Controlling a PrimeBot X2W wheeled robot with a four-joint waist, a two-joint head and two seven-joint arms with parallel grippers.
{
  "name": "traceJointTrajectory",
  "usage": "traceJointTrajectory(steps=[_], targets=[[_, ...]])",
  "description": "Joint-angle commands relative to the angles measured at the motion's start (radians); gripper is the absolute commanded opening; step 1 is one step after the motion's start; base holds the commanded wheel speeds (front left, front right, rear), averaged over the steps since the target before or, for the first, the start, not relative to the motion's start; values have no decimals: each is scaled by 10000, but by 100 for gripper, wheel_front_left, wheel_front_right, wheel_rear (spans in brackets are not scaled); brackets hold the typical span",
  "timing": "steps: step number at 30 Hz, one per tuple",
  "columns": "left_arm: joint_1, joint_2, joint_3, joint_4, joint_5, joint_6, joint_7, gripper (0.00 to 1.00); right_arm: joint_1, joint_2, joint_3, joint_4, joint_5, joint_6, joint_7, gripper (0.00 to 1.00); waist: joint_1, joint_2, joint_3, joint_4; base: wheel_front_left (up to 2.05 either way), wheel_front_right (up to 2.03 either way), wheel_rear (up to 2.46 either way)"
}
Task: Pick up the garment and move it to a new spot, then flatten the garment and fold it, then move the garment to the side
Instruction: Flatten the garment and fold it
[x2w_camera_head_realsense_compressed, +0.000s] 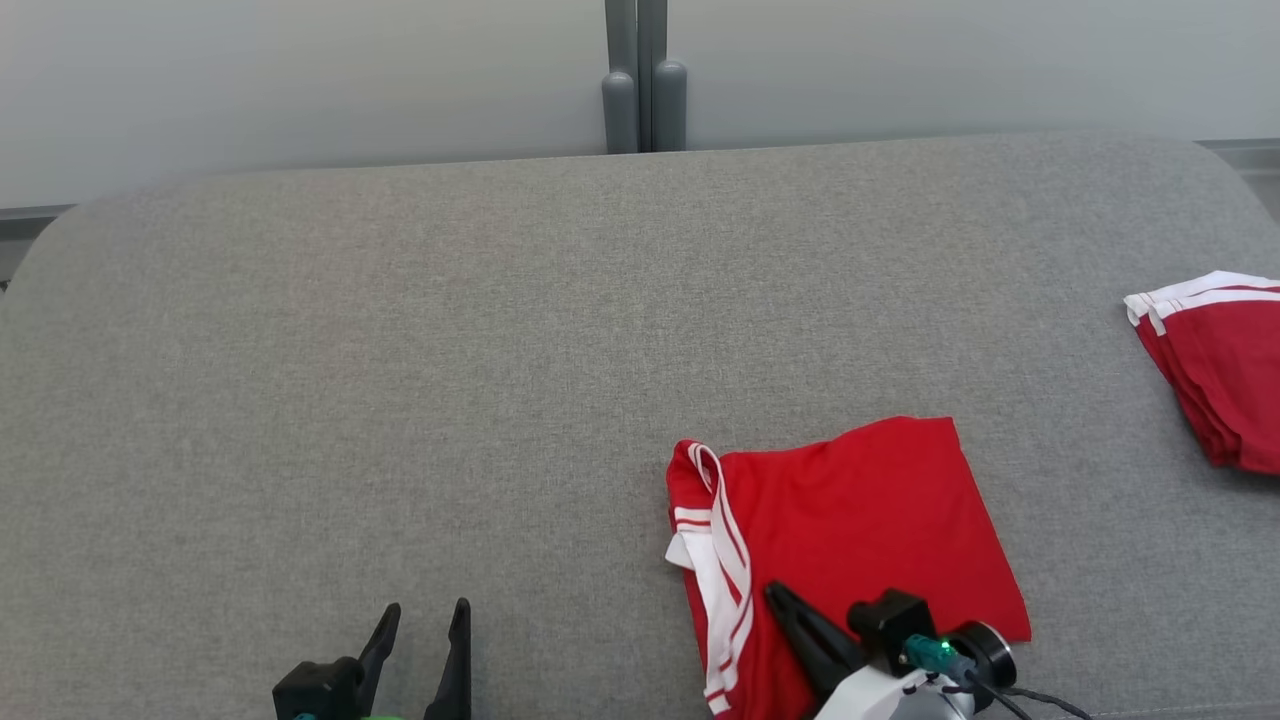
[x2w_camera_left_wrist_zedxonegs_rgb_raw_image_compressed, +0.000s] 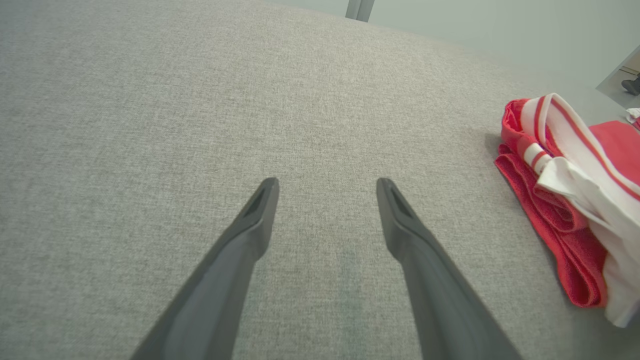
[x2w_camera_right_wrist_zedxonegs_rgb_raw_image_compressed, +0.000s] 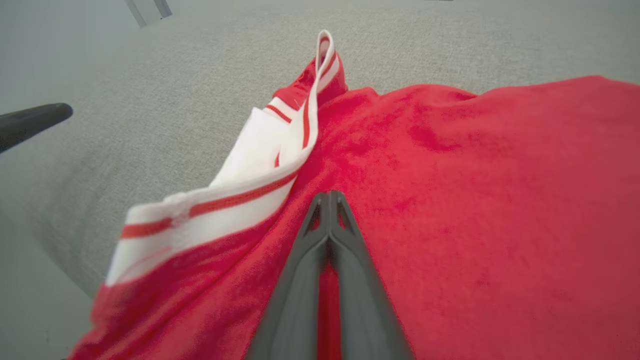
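Red garment sits folded at 5 o'clock on the grey cushion, soft and floppy, so pinch all layers at its striped edge; your right gripper is closed over it, left gripper spread empty.

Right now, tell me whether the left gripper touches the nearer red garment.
Apart. The head view shows bare grey cushion between the left gripper and the nearer red garment.
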Motion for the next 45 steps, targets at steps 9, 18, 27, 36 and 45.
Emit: traceJointTrajectory(steps=[9, 18, 27, 36, 45], targets=[[11, 16, 7, -3, -230, 63, -24, 100, -230, -19, 1101, 288, 482, -5, -45, 0, 0, 0, -296, 151, 0, 0, 0], [304, 15, 221, -322, -319, 207, -24, 100, 1017, -325, -1296, -1949, -472, -5, -44, 100, 0, 0, -761, 0, 0, 0, 0], [639, 17, 759, -878, 48, 139, -25, 100, 2803, -731, -4220, -3794, -1212, -5, -38, 100, 0, 0, -1188, -237, 0, 0, 0], [1187, 18, 1547, -1054, 507, -16, -24, 100, 3548, -609, -5658, -3405, -1332, -5, -38, 100, 0, 0, -1452, -398, 0, 0, 0], [1485, 18, 1872, -1324, 900, -122, -24, 100, 3716, -552, -5806, -2431, -1281, -5, -38, 100, 0, 0, -1562, -139, 0, 0, 0]])
